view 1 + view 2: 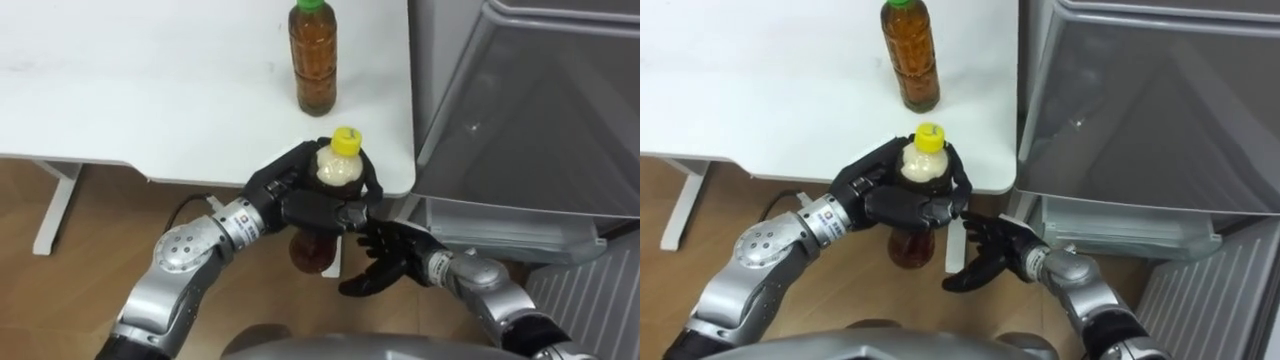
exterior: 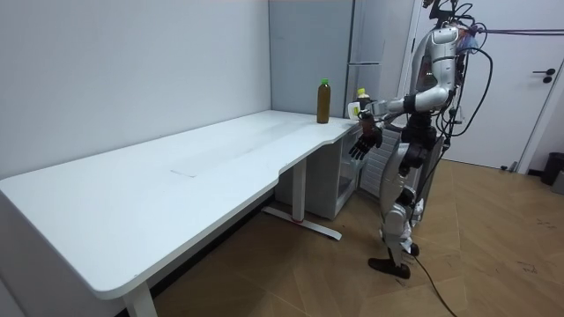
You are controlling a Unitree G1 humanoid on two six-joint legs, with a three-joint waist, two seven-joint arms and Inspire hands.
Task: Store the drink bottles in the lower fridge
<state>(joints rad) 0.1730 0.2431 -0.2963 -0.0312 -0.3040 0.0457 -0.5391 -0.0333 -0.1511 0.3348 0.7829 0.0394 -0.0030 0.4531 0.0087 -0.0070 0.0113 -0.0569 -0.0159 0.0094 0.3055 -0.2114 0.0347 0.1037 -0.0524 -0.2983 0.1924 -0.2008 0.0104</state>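
Yellow-capped bottle (image 1: 339,166) clasped in left hand (image 1: 300,208), right hand (image 1: 385,265) splayed beside

A long white desk (image 1: 150,90) stands on brown wood floor (image 1: 110,215).

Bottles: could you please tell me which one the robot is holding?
The yellow-capped bottle, gripped in the left hand; the green-capped bottle stands free on the table.

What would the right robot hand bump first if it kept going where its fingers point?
Probably the brown bottom of the yellow-capped bottle, which the left robot hand grips. The right robot hand is open, fingers aimed that way, though depth is hard to judge.
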